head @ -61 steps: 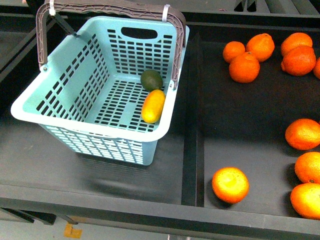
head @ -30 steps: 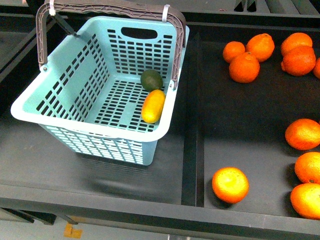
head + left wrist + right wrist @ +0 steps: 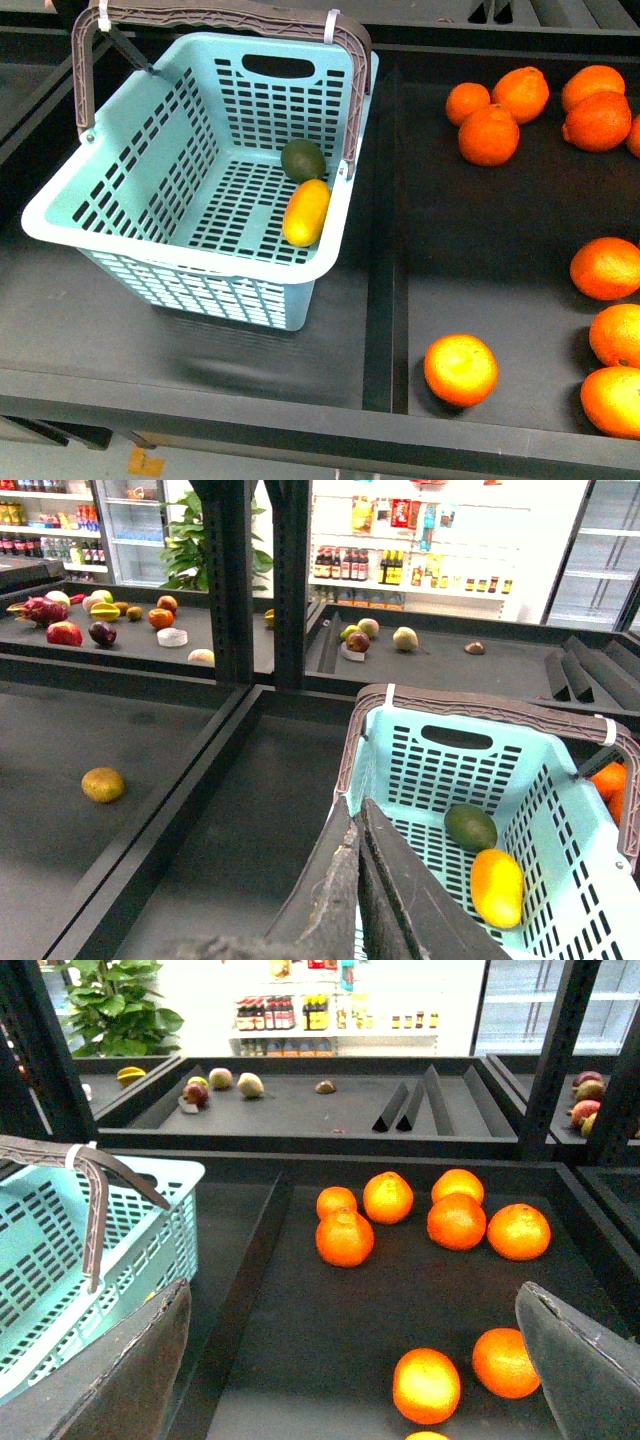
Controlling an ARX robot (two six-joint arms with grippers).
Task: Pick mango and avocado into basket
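Nearest the robot, at about five o'clock in the front view, a lone orange (image 3: pixel 461 369) sits on the dark counter (image 3: pixel 480 230) of the right-hand bay, with more oranges ranged along the three o'clock edge; none belongs to the task.

A little further off, at ten o'clock, stands the basket (image 3: pixel 130 165), upright, its open mouth facing up. The mango (image 3: pixel 306 212) lies on its slotted floor against the right-hand wall, and the avocado (image 3: pixel 302 160) rests just beyond it, touching or nearly touching its far end. Both have probably rolled into that corner. Both fruits being inside, I judge the task done.

Neither arm shows in the front view, which suits arms pulled back clear of the basket. In the left wrist view the left pincer (image 3: pixel 358 880) is clenched, its jaws pressed together on nothing, above the basket's near rim. In the right wrist view the right pincer (image 3: pixel 355 1360) is released, jaws spread wide and empty over the oranges.

Furthest away, at one o'clock, another cluster of oranges (image 3: pixel 489 134) lies untouched.
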